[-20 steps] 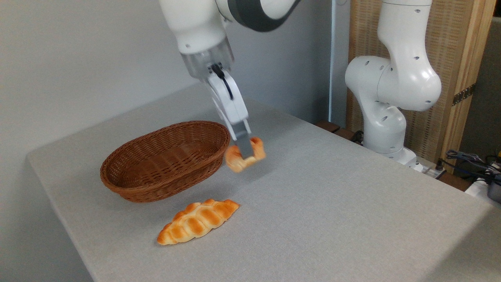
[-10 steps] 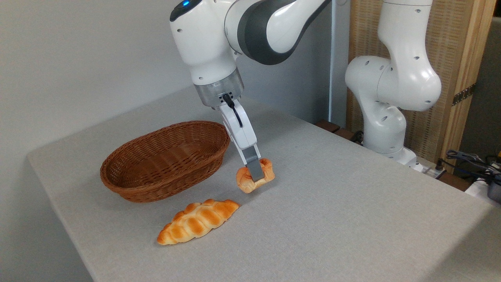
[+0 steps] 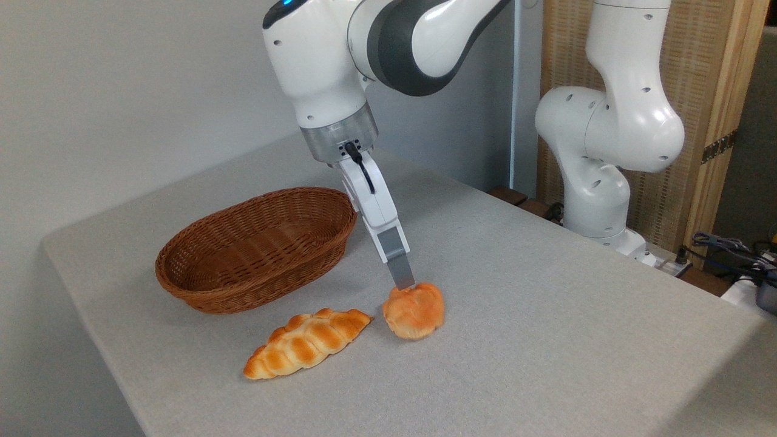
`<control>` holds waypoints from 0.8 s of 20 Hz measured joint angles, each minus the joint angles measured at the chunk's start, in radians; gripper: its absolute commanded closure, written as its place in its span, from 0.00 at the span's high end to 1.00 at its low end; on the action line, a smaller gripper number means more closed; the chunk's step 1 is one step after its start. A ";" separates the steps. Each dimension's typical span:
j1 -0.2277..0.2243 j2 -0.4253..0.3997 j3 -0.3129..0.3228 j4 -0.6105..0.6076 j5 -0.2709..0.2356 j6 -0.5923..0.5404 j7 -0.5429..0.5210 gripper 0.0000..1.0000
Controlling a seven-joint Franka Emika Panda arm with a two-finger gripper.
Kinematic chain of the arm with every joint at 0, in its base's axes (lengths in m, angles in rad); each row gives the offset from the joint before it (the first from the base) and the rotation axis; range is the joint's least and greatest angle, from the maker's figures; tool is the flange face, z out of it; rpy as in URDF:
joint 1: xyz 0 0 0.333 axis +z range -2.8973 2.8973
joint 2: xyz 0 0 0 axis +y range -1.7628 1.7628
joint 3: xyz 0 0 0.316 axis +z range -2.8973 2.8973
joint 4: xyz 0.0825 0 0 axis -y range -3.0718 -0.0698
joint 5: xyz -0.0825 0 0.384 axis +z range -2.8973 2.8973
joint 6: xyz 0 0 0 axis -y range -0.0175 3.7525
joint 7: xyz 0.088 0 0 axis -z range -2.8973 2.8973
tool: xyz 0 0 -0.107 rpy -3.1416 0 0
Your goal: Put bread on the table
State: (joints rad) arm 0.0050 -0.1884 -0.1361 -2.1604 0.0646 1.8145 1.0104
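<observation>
The bread (image 3: 414,311), a small round golden-orange knotted bun, lies on the grey cloth table (image 3: 546,340), just right of the tip of a longer braided loaf (image 3: 306,343). My gripper (image 3: 403,280) hangs directly over the bun's upper left edge. Its near grey fingertip (image 3: 400,273) ends just at the top of the bun and no longer grips it. The second finger is hidden behind the first, seen edge-on. The bun rests free on the cloth.
A brown oval wicker basket (image 3: 255,249) stands to the left of the gripper, with nothing in it. The arm's white base (image 3: 598,200) rises at the back right, with cables (image 3: 728,249) at the far right edge. The table's left edge drops off near the basket.
The gripper carried the bun down and to the right from beside the basket, then let it go. The bun now lies on the table and the finger has lifted slightly clear.
</observation>
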 measured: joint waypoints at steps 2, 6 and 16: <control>0.000 -0.001 0.000 0.020 0.000 -0.002 0.000 1.00; 0.002 -0.001 0.020 0.120 -0.003 -0.053 -0.001 1.00; 0.006 0.166 0.073 0.513 -0.133 -0.142 -0.303 1.00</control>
State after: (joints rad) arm 0.0112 -0.0225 -0.0627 -1.6473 -0.0687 1.6722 0.7071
